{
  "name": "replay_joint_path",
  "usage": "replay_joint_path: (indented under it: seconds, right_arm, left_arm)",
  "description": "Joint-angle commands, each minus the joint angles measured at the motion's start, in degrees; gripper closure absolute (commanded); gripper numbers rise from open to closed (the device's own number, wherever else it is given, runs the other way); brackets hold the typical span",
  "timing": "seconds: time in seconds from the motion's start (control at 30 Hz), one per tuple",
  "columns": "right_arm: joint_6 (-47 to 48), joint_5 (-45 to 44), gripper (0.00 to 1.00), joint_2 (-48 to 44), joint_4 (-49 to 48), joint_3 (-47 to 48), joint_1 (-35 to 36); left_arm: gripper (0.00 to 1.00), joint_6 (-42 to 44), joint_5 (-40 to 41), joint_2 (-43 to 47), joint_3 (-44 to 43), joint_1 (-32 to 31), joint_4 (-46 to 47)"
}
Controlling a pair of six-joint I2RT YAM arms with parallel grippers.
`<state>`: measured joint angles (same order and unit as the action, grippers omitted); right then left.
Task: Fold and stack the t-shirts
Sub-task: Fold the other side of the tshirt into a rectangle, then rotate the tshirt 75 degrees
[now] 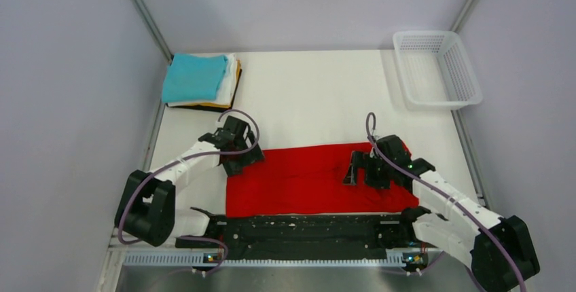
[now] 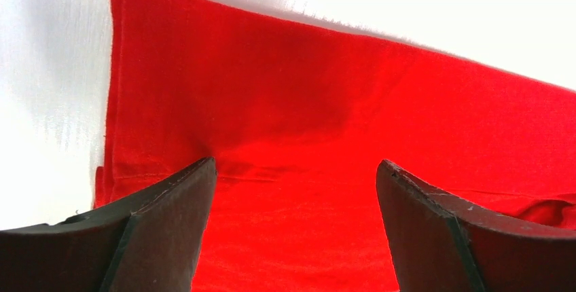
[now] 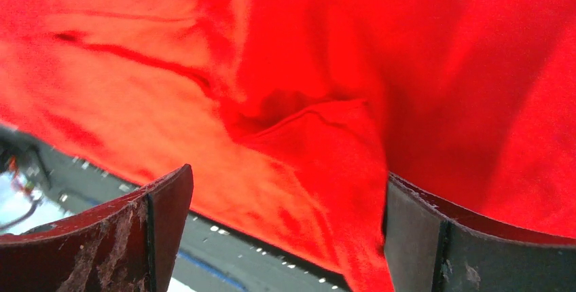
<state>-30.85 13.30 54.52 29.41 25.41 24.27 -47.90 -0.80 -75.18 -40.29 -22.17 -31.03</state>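
The bright red t-shirt (image 1: 299,180) lies spread flat on the white table near the front. My left gripper (image 1: 239,158) is low over its far left corner. In the left wrist view the left gripper (image 2: 297,163) is open, with flat red cloth (image 2: 306,102) between its fingers (image 2: 170,224). My right gripper (image 1: 356,168) is over the shirt's right part. In the right wrist view the right gripper (image 3: 289,173) is open, with a raised fold of red cloth (image 3: 326,142) beside its right finger (image 3: 435,244). A stack of folded shirts (image 1: 198,80), teal on top, sits at the back left.
A white mesh basket (image 1: 438,68) stands at the back right corner. A black bar (image 1: 306,227) runs along the table's near edge, just before the shirt's hem; it also shows in the right wrist view (image 3: 224,244). Grey walls close in both sides.
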Motion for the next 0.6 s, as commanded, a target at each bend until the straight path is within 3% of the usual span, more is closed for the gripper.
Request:
replay_joint_path:
  seconds: [0.0,0.27,0.57]
  right_arm:
    - [0.67,10.59,0.01,-3.46,-3.29,-0.12,3.81]
    - [-4.5,12.99,0.01,-4.5,-5.36,0.76,16.61]
    - [-9.85,-19.12,0.01,-5.11,10.54,7.43,19.15]
  left_arm:
    - [0.08,0.67,3.54,-0.19,-2.14,-0.03,0.43]
    - [0.08,1.37,6.26,0.79,-4.41,-0.06,-2.46]
    - [0.08,1.01,5.68,1.52,-3.82,-0.06,-1.75]
